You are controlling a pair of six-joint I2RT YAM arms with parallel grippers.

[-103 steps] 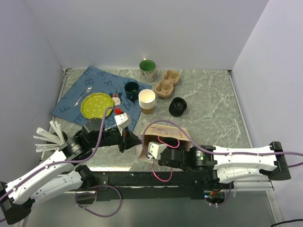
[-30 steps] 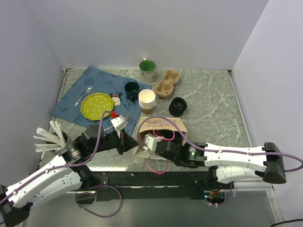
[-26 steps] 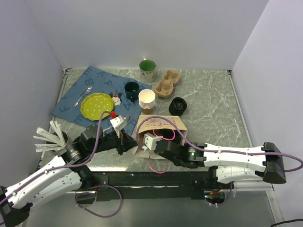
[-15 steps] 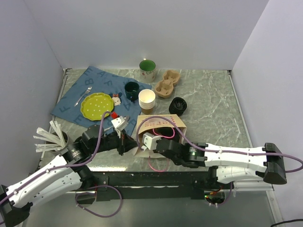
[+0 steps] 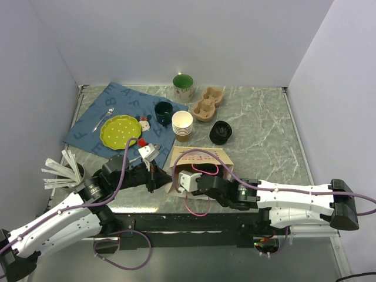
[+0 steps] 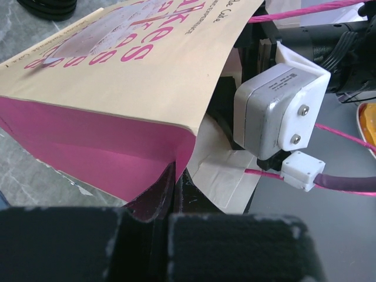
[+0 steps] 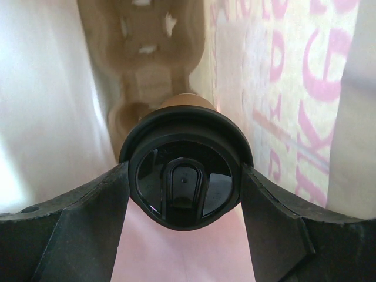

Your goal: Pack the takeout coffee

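Observation:
The takeout coffee (image 7: 183,183), a brown cup with a black sip lid, sits inside the paper bag (image 7: 282,88) with its lid facing my right wrist camera. My right gripper (image 7: 184,173) is shut on it, one finger against each side of the lid. A cardboard cup carrier (image 7: 154,64) lies deeper in the bag. In the top view the bag (image 5: 202,155) is tipped toward me and hides the cup; my right gripper (image 5: 191,176) reaches into its mouth. My left gripper (image 6: 174,183) is shut on the pink-lined mouth edge of the bag (image 6: 117,70), at the bag's left (image 5: 156,174).
Behind the bag stand a stack of lidless paper cups (image 5: 183,124), loose black lids (image 5: 221,131), a cardboard carrier (image 5: 208,103), a green mug (image 5: 183,86) and a dark cup (image 5: 163,109). A blue cloth (image 5: 88,117) holds a yellow plate (image 5: 119,130). White sticks (image 5: 61,173) stand at the left.
The bag mouth, raised earlier, has come down and my right gripper has gone further into the bag with the cup. Over the last half second almost nothing has moved.

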